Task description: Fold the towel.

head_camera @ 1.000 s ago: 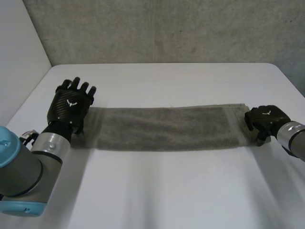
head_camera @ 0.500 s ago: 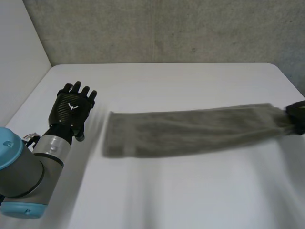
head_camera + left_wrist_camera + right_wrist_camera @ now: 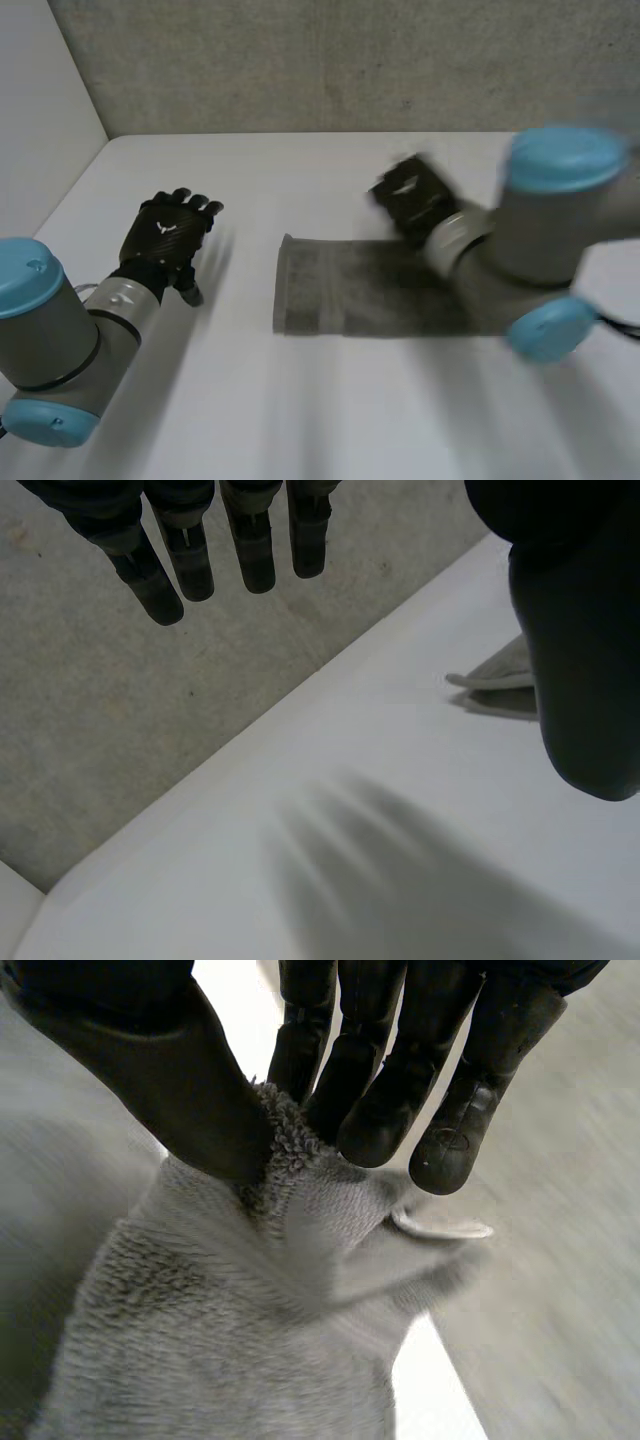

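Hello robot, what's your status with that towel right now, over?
Left hand open, off the towel. Right hand pinching one towel end, raised. Fold not yet finished. Nothing in the way.

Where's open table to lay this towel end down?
Bare table lies in front of the towel, and between its free end and the left hand. Crowded at right: the right hand and arm over the towel.

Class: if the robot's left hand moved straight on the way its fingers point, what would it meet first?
Likely the grey wall behind the table: the left hand points across bare tabletop towards it. The towel lies off to its thumb side, outside that line, though depth is unclear.
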Available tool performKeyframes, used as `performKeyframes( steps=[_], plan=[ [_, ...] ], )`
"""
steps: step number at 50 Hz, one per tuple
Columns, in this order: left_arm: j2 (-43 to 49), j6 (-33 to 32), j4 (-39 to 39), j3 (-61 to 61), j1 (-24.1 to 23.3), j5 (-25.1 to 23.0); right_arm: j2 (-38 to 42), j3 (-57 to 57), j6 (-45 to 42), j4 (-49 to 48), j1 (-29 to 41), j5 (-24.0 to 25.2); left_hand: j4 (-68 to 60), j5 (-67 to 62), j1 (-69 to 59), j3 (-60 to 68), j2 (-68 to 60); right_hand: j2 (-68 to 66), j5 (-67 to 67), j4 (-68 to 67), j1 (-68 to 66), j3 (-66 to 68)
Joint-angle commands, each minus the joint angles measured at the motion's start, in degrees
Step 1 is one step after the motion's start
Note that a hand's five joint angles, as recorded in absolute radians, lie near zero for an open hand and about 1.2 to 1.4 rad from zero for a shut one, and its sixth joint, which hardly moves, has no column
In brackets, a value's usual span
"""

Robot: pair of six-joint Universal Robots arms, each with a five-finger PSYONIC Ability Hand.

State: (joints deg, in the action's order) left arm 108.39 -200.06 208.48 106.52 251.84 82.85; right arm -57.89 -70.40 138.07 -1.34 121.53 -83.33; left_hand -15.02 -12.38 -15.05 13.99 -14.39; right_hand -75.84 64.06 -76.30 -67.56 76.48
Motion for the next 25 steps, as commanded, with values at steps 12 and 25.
performKeyframes(
  steps=[12, 25],
  plan=[
    [-1.0, 1.2, 0.2, 0.3, -0.6, -1.3, 7.1, -1.0, 1.8, -1.0, 10.4, -1.3, 4.8, 12.2, 4.8, -3.8, 4.2, 65.8, -64.1, 66.3, 57.6, -66.5],
    [-1.1, 1.3, 0.2, -2.6, -4.4, -1.2, -12.0, -19.9, 10.4, -2.5, -7.2, 2.3, 4.8, 12.2, 4.8, -3.8, 4.2, 65.4, -63.6, 65.9, 57.1, -66.1]
  ],
)
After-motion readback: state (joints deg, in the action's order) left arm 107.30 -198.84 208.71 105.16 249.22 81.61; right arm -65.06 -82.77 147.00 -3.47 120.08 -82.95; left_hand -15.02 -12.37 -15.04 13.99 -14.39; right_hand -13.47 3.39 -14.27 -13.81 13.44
